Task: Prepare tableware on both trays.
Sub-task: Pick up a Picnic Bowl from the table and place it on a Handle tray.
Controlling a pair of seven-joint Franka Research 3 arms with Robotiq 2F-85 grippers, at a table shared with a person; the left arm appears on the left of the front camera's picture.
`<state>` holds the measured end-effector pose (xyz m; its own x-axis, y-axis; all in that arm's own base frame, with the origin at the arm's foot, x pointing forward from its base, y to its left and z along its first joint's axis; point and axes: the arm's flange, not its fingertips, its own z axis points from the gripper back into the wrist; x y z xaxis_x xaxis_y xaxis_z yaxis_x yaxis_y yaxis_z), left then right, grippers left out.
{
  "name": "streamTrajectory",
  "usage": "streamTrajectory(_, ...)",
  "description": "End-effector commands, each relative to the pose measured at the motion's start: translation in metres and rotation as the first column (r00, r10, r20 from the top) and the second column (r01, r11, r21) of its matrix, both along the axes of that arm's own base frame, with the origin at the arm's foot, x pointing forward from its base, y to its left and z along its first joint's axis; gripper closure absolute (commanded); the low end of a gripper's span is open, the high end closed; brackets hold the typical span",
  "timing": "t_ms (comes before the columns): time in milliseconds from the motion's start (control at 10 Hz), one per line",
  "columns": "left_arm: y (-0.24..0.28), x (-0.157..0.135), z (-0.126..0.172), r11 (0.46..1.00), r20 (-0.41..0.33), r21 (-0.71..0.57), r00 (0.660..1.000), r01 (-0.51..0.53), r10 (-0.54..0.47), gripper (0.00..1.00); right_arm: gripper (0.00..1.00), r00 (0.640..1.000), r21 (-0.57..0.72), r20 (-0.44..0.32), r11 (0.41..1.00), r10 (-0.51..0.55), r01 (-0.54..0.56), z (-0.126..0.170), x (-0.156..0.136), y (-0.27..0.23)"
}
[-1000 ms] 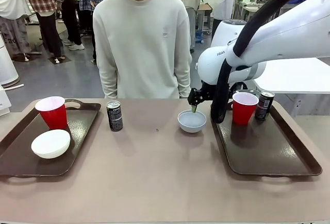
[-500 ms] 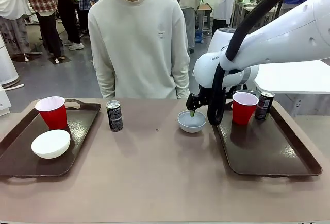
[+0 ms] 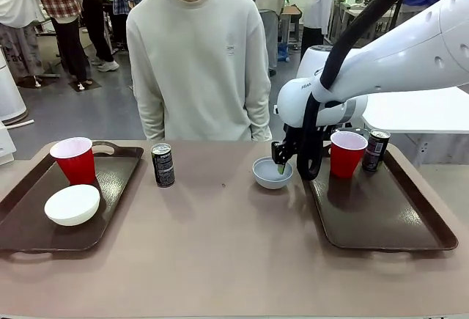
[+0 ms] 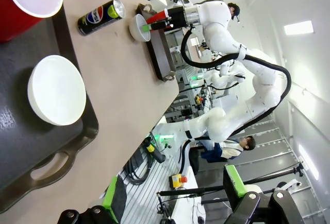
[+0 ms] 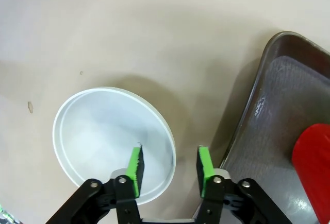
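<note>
My right gripper (image 3: 279,166) hangs over the right rim of the grey-blue bowl (image 3: 270,174), which rests on the table between the trays. In the right wrist view its gripper (image 5: 169,165) straddles the bowl (image 5: 103,131) rim: one green pad is inside and one outside, with a gap on each side. The right tray (image 3: 381,220) holds a red cup (image 3: 346,154) and a black can (image 3: 377,150). On the left tray (image 3: 29,224) are a red cup (image 3: 73,160) and a cream-white bowl (image 3: 72,204). A second can (image 3: 163,165) stands on the table. My left gripper (image 4: 172,188) is open off beside the left tray (image 4: 31,152).
A person (image 3: 198,62) in a pale sweater stands at the far edge, arms down. The right tray's near half is bare. The table's front half is free.
My right gripper has dropped onto the grey-blue bowl's right rim, and its jaws have narrowed around it. The bowl has not moved.
</note>
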<state>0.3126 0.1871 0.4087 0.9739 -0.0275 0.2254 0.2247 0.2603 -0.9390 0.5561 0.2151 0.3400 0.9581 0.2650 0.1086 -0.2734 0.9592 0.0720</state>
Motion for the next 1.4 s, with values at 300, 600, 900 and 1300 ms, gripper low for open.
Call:
streamTrajectory(300,0.002,-0.002,0.000,1.000,0.022,-0.005,1.000,0.012,-0.011,0.00,1.00,0.999,0.029,0.003,0.999,0.033,-0.033,0.012,0.003,-0.004)
streamTrajectory(600,0.002,-0.002,0.000,1.000,0.022,-0.005,1.000,0.012,-0.011,0.00,1.00,1.000,0.041,-0.003,0.999,0.030,-0.030,0.031,-0.016,-0.008)
streamTrajectory(900,0.002,-0.002,0.000,1.000,0.022,-0.005,1.000,0.012,-0.011,0.00,1.00,0.999,0.045,-0.039,0.998,0.036,-0.034,0.073,-0.087,-0.015)
streamTrajectory(1300,0.002,-0.002,0.000,1.000,0.022,-0.005,1.000,0.012,-0.011,0.00,1.00,1.000,0.029,-0.012,1.000,-0.010,0.010,0.086,-0.164,-0.072)
